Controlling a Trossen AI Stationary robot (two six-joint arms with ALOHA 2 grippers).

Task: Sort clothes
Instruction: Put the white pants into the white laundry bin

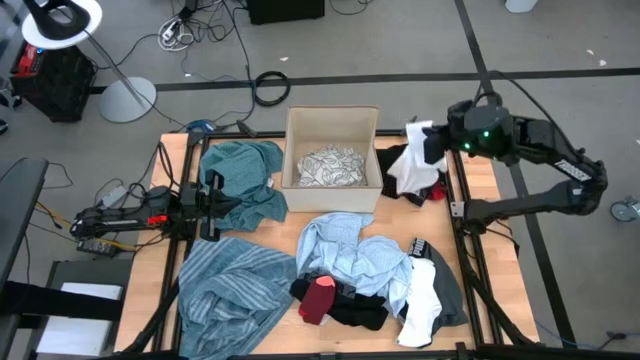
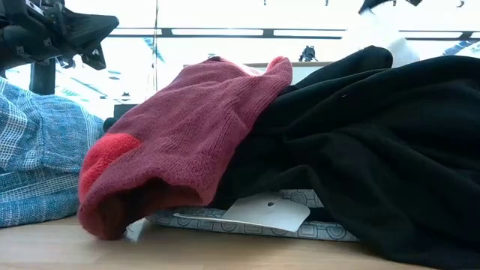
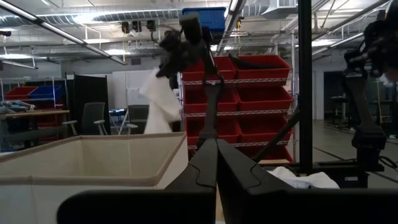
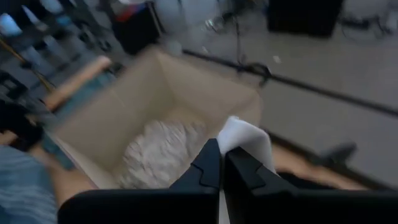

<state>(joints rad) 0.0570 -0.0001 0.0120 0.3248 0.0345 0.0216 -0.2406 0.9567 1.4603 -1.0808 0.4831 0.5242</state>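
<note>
My right gripper (image 1: 437, 143) is up in the air just right of the beige box (image 1: 294, 150), shut on a white garment (image 1: 410, 165). A black garment (image 1: 432, 190) lies under it on the table. A black-and-white patterned piece (image 1: 333, 166) lies in the box. A teal garment (image 1: 245, 175) is left of the box, by my shut, empty left gripper (image 3: 216, 163). Nearer lie a blue-grey striped piece (image 1: 230, 285), a light blue one (image 1: 355, 250), a small red one (image 2: 180, 142), black (image 1: 358, 308), white (image 1: 420, 308) and grey (image 1: 452, 290) pieces. My right gripper pinches the white garment between its two fingers, with a bunched fold (image 4: 244, 138) sticking out past the fingertips. The fingers slant downward toward the box. The garment hangs slack below the gripper (image 3: 158, 102); its lower end is right of the box.
The box stands at the table's far middle with its top open. The garments cover most of the near half of the table. Cables, a lamp stand (image 1: 125, 95) and a black case lie on the floor beyond the far edge. Bare wood shows at the right edge (image 1: 495, 260).
</note>
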